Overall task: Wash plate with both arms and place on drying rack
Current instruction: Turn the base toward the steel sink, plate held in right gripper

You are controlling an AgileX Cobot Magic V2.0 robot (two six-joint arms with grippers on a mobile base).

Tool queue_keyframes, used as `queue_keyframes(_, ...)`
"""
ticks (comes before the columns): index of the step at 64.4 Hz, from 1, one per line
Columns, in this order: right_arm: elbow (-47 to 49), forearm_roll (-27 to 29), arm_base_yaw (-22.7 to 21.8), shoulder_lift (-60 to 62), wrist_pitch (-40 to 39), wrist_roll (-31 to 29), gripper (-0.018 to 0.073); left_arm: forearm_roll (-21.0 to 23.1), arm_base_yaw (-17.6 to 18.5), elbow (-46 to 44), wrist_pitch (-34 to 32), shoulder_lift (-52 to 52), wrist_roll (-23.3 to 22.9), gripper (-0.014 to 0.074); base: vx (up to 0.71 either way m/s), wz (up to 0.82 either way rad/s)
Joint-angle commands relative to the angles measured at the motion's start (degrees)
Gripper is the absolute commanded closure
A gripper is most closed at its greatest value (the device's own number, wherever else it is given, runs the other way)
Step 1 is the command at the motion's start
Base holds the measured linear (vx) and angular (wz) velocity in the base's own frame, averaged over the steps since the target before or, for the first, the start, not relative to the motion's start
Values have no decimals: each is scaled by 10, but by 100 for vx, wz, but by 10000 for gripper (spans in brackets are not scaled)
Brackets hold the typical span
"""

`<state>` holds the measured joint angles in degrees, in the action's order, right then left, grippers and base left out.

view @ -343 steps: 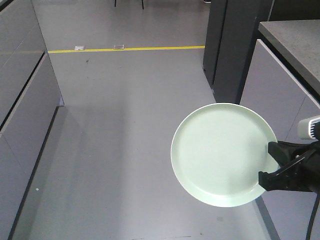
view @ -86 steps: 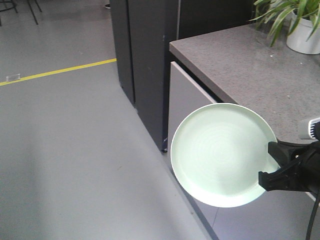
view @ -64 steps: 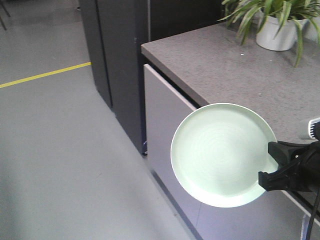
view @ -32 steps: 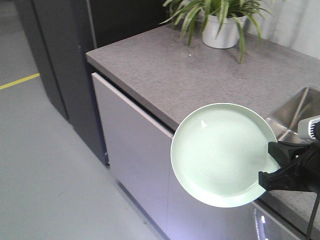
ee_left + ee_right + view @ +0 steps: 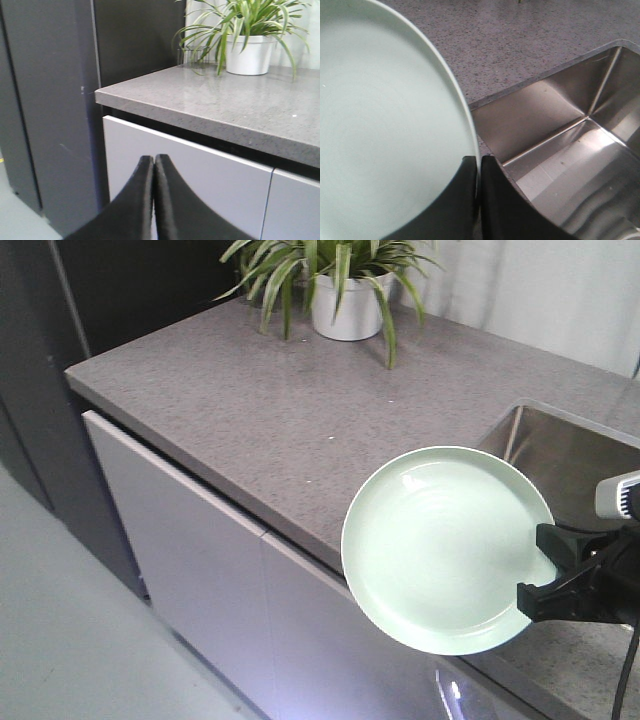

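Grips plate [image 5: 440, 550] rim in right gripper [image 5: 478, 164], over countertop [image 5: 250, 410] edge beside sink [image 5: 570, 455]; presses left gripper [image 5: 153, 161] closed, empty.

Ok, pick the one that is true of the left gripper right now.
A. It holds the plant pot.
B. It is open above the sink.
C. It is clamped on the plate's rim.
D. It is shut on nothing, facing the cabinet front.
D: the left gripper has its jaws pressed together with nothing between them, pointing at the cabinet front, while the right gripper pinches the plate at its rim.
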<state>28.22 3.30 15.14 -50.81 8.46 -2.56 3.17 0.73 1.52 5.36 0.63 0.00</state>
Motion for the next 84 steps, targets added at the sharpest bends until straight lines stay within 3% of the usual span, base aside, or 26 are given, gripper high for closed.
queue_keyframes(1, 16, 0, -2, 6, -43, -2, 567, 1, -1, 9, -41, 9, 0, 602, 7, -28)
queue_keyframes(84, 16, 0, -2, 6, -42, -2, 567, 1, -1, 9, -41, 9, 0, 602, 7, -34)
